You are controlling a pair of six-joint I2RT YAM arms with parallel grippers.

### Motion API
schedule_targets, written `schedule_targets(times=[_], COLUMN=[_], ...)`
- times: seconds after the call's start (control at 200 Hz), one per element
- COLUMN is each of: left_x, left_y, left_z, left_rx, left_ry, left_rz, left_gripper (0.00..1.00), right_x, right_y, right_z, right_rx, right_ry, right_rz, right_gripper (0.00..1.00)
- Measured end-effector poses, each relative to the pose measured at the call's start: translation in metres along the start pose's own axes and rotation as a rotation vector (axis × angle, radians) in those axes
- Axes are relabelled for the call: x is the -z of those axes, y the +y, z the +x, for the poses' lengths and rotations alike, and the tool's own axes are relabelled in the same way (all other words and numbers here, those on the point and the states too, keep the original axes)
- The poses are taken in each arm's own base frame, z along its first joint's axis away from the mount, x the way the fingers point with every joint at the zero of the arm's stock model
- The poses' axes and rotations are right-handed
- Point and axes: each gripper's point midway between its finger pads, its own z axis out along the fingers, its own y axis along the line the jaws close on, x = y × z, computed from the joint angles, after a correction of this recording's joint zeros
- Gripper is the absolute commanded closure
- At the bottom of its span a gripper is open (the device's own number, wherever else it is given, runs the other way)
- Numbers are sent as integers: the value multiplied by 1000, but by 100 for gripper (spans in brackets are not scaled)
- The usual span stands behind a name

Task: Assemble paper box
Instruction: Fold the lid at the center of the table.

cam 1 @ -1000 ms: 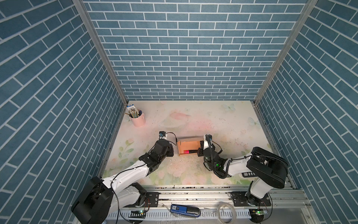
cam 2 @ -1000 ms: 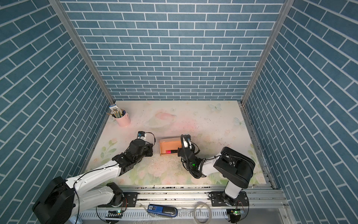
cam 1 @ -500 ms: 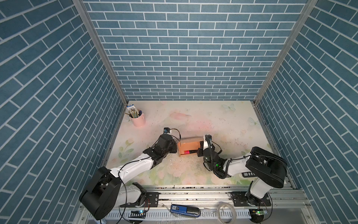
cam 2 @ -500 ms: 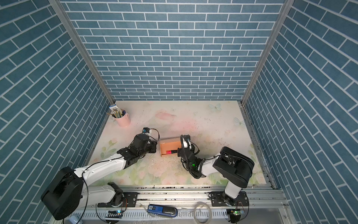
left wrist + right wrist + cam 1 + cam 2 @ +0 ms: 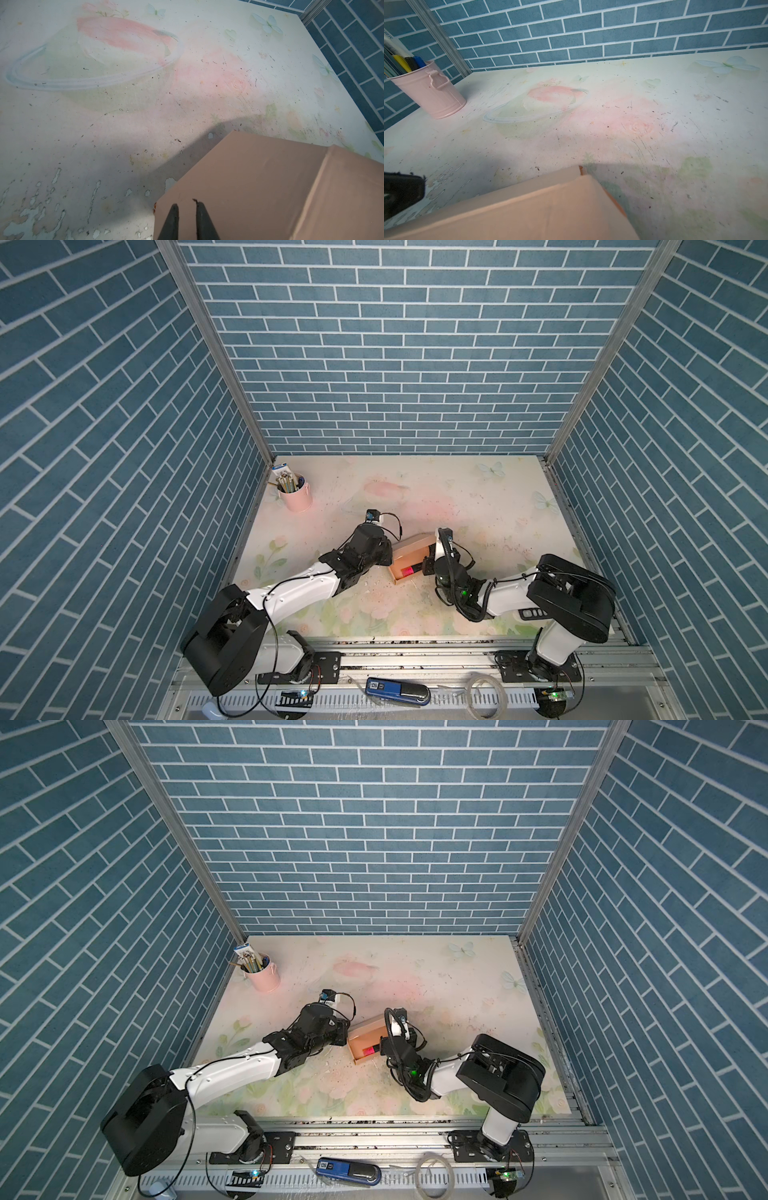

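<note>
left tool (image 5: 185,203) has swung in – narrow-gapped tips now against the end panel of the paper box (image 5: 411,556), which sits on the tabletop (image 5: 465,497) between it and the closed right tool (image 5: 427,566) – braced at both ends, likely ready for flap-tucking.

Two grippers: one left gripper (image 5: 388,556) and one right gripper (image 5: 427,566). Between them sits one paper box (image 5: 411,556), and inside it, close to the right gripper, is one red-pink item (image 5: 408,571) too small to identify. Well apart from the left gripper stands one pink bucket (image 5: 296,498) holding several pens (image 5: 286,483) — their exact number cannot be told. Beyond the table's front edge lie two more things — one blue device (image 5: 397,688) and one coil of clear tubing (image 5: 486,691).
</note>
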Motion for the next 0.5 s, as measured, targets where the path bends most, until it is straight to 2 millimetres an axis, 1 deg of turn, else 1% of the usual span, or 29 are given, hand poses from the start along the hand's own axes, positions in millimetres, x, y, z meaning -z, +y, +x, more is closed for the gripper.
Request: schedule_targets(times=[0.065,0.125,0.255,0.325,0.405,0.5], left_x=[3,10,37,49,54,52], left_y=[4,9,23,32,41,51], left_z=[1,0,-11,-13,-7,7], left_rx=[1,9,56,74,78,75], left_ry=[4,3,-38,-50,-32,18], left_rz=[-20,-41,-73,-97,-129,-166], left_gripper=[81,81,81,81,81,81], right_x=[0,0,-1,-1,-1,-1], right_y=[1,1,2,2,3,3], right_z=[0,1,0,0,0,0], right_rx=[2,4,6,7,9,11], right_ry=[2,4,6,7,9,11], right_rz=[1,2,2,3,2,3], right_gripper=[100,100,100,100,100,100])
